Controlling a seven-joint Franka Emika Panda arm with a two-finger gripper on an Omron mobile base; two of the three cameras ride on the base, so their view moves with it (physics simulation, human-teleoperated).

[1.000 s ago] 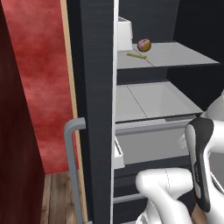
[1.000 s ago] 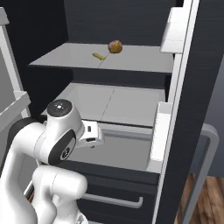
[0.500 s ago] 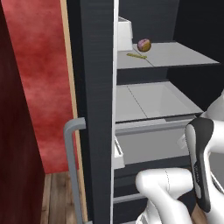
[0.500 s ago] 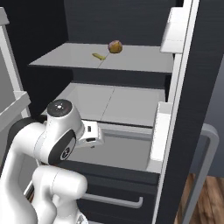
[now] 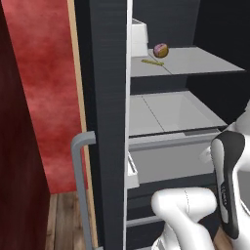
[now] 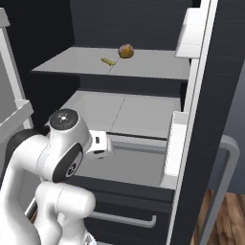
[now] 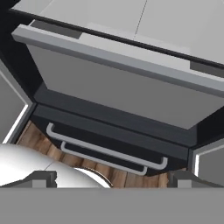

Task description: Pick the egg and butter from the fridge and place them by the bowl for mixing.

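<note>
The fridge point(image 5: 105, 97) stands open in front of me. On its upper grey shelf point(image 6: 153, 64) lies the egg point(image 6: 126, 50), a small pinkish lump with a tan patch, also the egg point(image 5: 160, 50) in the left base view. Just in front of it lies the butter point(image 6: 108, 61), a thin yellow stick, seen too as the butter point(image 5: 152, 62). My gripper point(image 7: 112, 180) is open and holds nothing. It hangs low, well below that shelf, and faces the fridge's lower drawers point(image 7: 118, 94). The bowl is out of view.
A long grey door handle point(image 5: 80, 185) stands at the left beside a red wall. The right door point(image 6: 191, 110) carries white bins. A drawer with a grey bar pull point(image 7: 105, 153) sits above the wooden floor. A second grey shelf point(image 6: 124, 112) lies under the upper one.
</note>
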